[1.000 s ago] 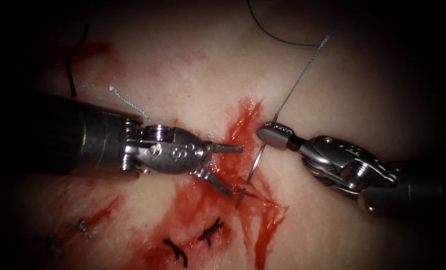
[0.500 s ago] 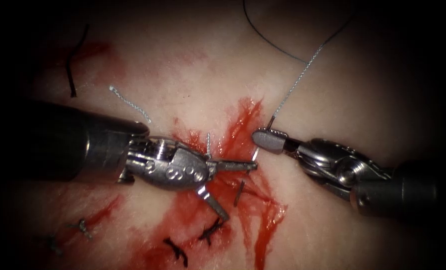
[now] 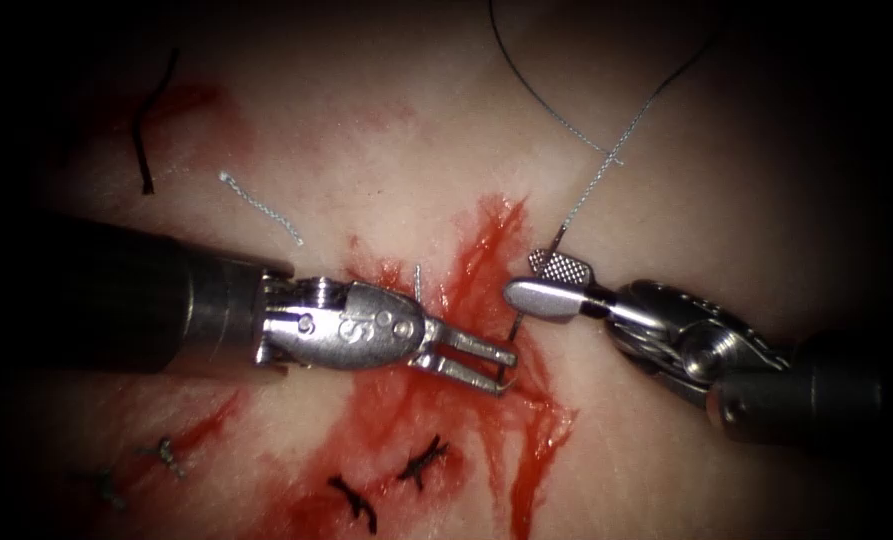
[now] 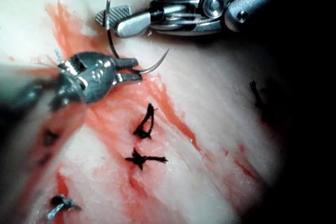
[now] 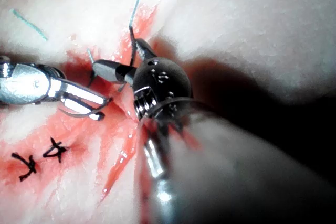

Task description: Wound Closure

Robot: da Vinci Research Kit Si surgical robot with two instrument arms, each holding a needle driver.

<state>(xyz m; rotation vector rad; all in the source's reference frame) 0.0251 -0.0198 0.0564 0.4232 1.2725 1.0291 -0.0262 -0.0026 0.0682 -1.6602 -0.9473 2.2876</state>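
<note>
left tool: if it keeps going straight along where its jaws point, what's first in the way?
Probably the needle: the left tool points right across the cut, its jaws open around the needle's curve near the tip. Beyond that lies red-stained tissue. The right tool, jaws open, sits slightly above that line. Depth is uncertain.

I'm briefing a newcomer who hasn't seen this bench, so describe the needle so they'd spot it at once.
Find the red-stained cut in the middle of the tissue. The two tools' tips meet there: the left tool has its jaws open around a thin curved steel wire near its point, beside the right tool, whose jaws are open. That is the needle: stiff and shiny, unlike the limp thread trailing from it.
</note>
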